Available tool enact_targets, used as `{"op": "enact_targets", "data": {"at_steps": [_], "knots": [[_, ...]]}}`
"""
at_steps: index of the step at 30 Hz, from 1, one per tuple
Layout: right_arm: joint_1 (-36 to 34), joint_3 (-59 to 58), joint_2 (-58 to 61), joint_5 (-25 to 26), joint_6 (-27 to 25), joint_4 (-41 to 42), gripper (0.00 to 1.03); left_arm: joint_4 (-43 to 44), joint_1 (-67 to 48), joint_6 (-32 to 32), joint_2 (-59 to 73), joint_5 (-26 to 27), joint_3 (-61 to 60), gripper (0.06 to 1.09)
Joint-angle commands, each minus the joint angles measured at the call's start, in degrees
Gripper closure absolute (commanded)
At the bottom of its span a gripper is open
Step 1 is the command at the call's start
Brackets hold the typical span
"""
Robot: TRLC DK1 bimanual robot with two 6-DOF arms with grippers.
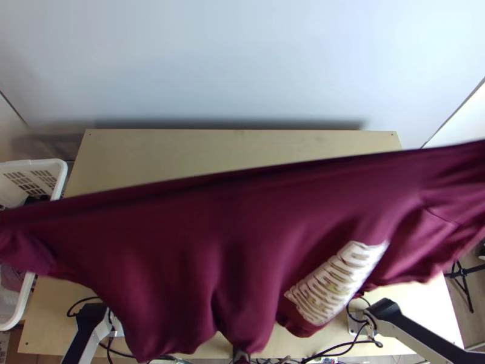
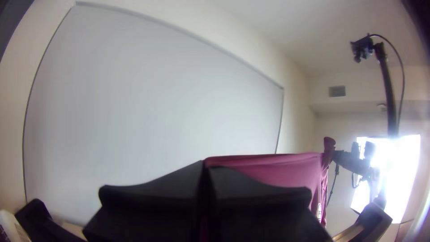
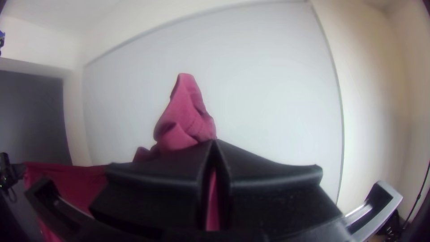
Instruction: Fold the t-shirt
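So the shirt (image 1: 182, 242) is being held up in the air over the bench (image 1: 230, 145), basically stretched out between the left arm (image 1: 91, 333) and the right arm (image 1: 418, 337). One end is pinched in the left pincer (image 2: 206, 166), closed tight on the cloth, and the other end is pinched in the right pincer (image 3: 215, 144), same deal, with a crumpled peak of fabric poking up past its tips. The upper edge is pulled pretty taut, on a slant in the top view, while the lower part is left hanging in loose, wavy folds. The white print (image 1: 339, 282) can be made out toward the right arm's side. A white basket (image 1: 62, 176) is parked beside the bench on the left, and cables (image 1: 339, 346) are strewn along the near edge
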Motion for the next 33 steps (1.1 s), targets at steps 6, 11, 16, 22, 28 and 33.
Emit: {"op": "enact_targets", "data": {"at_steps": [6, 11, 16, 22, 28, 33], "knots": [[6.4, -39.9, -2.7, -1.1, 0.1, 17.1, 0.99, 18.9, 0.1, 3.4, -2.8, 0.9, -35.0, 1.05], [6.4, -55.2, -0.9, -2.7, 0.4, 27.8, 0.99, 31.9, -0.9, 3.5, 3.7, -0.1, -46.1, 1.05], [5.9, -62.5, 6.7, -3.8, 0.1, 35.5, 0.99, 41.3, -5.5, 4.0, 16.3, -5.0, -47.8, 1.05], [-1.1, -60.2, 21.2, -7.2, -3.7, 43.5, 0.99, 52.3, -9.0, 8.2, 32.0, -8.3, -46.3, 1.05], [-8.4, -52.9, 37.7, -8.0, -5.9, 51.1, 0.99, 60.1, -9.6, 12.4, 50.6, -10.8, -39.8, 1.05], [-12.6, -43.2, 49.0, -9.3, -7.4, 53.5, 0.99, 61.1, -8.9, 15.5, 64.0, -12.1, -29.6, 1.05]]}}
